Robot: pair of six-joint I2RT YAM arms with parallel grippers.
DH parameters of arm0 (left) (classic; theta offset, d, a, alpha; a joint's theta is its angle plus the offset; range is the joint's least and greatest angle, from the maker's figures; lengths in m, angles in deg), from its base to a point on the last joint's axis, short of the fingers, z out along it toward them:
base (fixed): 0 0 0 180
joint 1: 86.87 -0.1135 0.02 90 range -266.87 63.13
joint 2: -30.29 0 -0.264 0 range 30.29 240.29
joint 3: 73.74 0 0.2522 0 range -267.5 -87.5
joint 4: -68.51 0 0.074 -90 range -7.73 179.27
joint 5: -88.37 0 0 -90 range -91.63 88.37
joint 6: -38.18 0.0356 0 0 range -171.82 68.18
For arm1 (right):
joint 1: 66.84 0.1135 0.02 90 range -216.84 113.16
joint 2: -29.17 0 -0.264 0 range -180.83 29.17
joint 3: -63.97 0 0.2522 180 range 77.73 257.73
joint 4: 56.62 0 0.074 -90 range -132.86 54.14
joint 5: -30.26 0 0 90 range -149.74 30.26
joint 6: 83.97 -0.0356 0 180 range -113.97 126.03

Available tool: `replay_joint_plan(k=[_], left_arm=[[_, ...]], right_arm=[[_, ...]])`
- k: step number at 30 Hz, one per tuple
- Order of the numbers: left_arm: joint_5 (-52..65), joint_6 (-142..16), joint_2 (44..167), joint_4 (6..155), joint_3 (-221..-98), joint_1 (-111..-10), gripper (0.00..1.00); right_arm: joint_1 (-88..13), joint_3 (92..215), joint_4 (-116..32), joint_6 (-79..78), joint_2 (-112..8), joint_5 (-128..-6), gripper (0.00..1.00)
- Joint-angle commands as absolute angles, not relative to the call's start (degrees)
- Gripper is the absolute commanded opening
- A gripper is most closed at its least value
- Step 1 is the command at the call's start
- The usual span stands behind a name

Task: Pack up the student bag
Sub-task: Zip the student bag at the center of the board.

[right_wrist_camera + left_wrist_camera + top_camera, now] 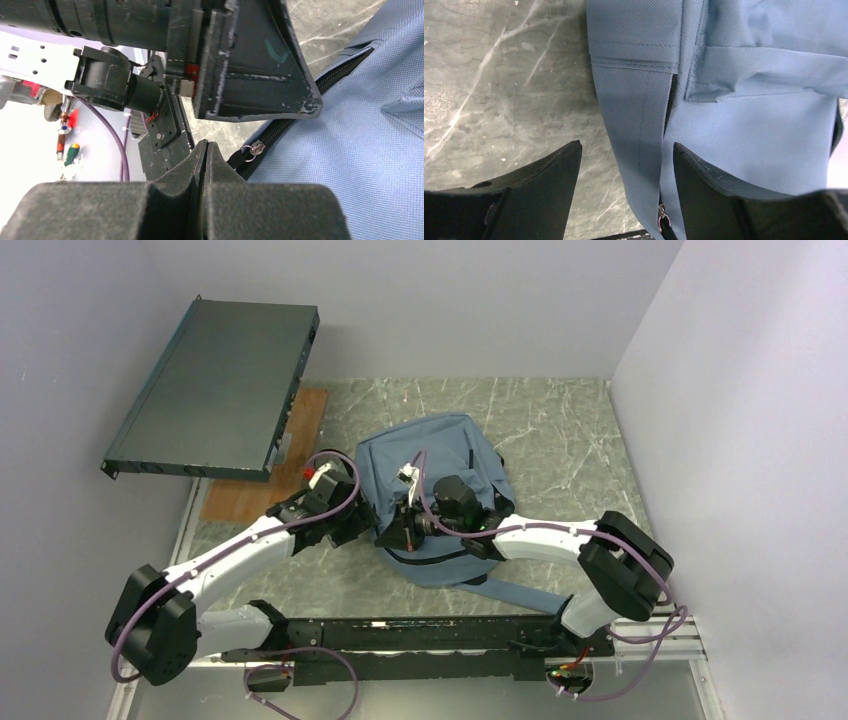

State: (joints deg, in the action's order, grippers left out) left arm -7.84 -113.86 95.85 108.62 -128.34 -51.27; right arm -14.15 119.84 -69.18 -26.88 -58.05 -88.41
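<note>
Clenched tight at bottom centre of the right wrist view: right gripper [206, 146], nothing visibly between its fingers. Just to the right of the tips, ungrasped: zipper pull [256, 148] at the end of the dark zipper [305, 107]. Spread wide along the bottom of the left wrist view: left gripper [626, 162], straddling a seamed edge of the student bag [749, 145]; contact unclear. Bag flat at centre of the top view on the marble table [560, 420].

Likely trouble: missing so small a pull, or nipping fabric instead. Also knocking the left finger looming right above in the upper half of the right wrist view. Without a firm left clamp, dragging the soft bag across the smooth stone rather than running the zipper.
</note>
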Motion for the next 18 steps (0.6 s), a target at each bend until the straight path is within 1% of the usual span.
replay_joint_plan(k=[1, 7, 9, 11, 13, 16, 18], left_arm=[[-6.4, -112.3, 98.5, 102.4, -127.5, -51.4, 0.69], [-5.7, -108.0, 103.3, 99.2, -128.5, -51.4, 0.49], [-6.6, -106.1, 103.9, 98.8, -129.1, -51.5, 0.37], [-7.8, -104.7, 104.1, 98.8, -129.5, -51.7, 0.30], [-7.8, -102.6, 103.9, 98.5, -129.3, -52.7, 0.15], [-7.7, -100.4, 103.0, 97.4, -128.7, -54.4, 0.00], [-8.8, -98.8, 102.7, 97.8, -128.9, -55.3, 0.00]], right_arm=[[-13.6, 122.4, -64.6, -22.8, -55.7, -89.5, 0.00], [-11.8, 124.0, -59.7, -21.0, -54.8, -86.7, 0.00], [-10.8, 125.1, -57.7, -20.3, -54.9, -85.5, 0.00], [-9.7, 125.3, -56.8, -20.3, -54.6, -83.5, 0.00], [-8.7, 125.0, -56.3, -21.0, -54.1, -80.4, 0.00], [-7.1, 124.4, -56.7, -23.0, -53.3, -77.1, 0.00], [-5.4, 124.9, -56.4, -24.0, -53.0, -75.6, 0.00]])
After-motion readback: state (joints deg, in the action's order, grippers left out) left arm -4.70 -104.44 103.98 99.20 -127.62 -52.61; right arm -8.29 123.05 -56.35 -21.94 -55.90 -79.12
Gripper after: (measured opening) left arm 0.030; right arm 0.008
